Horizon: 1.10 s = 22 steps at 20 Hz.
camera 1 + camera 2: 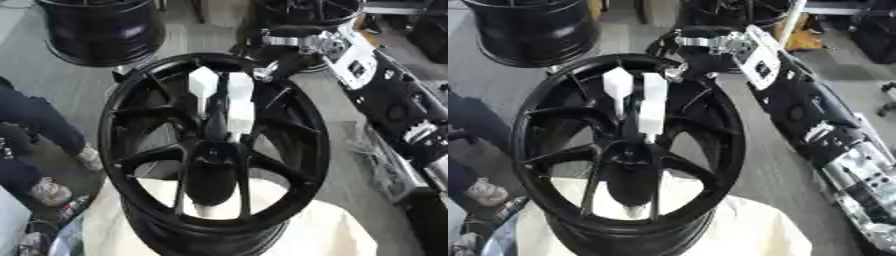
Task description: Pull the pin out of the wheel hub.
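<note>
Behind wheel hub [214,150]: right hand [677,55] | grip unclear | second rim [103,30] beyond

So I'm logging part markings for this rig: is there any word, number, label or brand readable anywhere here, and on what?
No text can be read.
Robot's right arm: a white plate near the wrist carries a small dark marking, too blurred to read.
Black wheel: no lettering visible on rim or spokes.
White pieces at the hub: plain, no print visible.
</note>
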Available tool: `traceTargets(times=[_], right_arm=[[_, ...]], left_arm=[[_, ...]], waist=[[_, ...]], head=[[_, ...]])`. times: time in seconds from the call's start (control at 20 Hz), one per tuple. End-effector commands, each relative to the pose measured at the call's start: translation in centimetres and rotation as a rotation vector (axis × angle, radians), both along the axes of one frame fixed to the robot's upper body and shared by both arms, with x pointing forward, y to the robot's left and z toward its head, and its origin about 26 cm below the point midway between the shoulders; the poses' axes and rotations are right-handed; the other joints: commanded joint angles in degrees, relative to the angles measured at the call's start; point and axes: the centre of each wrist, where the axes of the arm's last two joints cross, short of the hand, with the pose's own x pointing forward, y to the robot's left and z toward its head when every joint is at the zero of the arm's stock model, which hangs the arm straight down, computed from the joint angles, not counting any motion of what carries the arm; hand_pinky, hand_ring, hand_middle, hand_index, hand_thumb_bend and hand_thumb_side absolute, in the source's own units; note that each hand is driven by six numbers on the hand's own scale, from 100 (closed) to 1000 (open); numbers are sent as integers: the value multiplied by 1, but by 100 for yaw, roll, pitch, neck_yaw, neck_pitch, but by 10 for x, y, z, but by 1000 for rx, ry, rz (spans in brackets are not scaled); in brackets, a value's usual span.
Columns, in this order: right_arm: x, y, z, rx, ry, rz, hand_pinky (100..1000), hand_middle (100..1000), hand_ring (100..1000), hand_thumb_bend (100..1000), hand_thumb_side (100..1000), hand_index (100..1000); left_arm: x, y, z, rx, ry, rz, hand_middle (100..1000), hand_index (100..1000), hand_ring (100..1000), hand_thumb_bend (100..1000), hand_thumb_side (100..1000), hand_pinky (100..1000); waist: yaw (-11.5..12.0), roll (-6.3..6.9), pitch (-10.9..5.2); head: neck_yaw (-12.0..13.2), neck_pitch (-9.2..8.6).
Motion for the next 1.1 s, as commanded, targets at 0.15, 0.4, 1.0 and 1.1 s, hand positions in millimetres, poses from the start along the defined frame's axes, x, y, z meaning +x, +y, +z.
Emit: traceTargets(times=[0.15,0.4,1.0,1.1], right_arm=[[-5,-10,17,-327,-76,336,861,847,865,100,736,931],[-5,-11,13,-342,-67,337,860,847,863,100,748,931],[-4,0,2,-357,-49,364,858,845,861,100,765,930],[-4,4,0,-362,-46,370,858,845,861,100,763,930]], left_arm=[[0,2,11,29,-28,-5,590,681,622,100,872,717],[0,2,11,31,-27,-7,590,681,623,100,873,718],[0,1,11,32,-25,-12,590,682,624,100,875,718],[0,1,11,32,-24,-13,590,682,624,100,876,718]], waist=[[-31,27,-86],[-36,26,-80],[2,18,-72],[11,17,-72]], head=[[30,-61],[38,-60],[35,-52],[31,-55]])
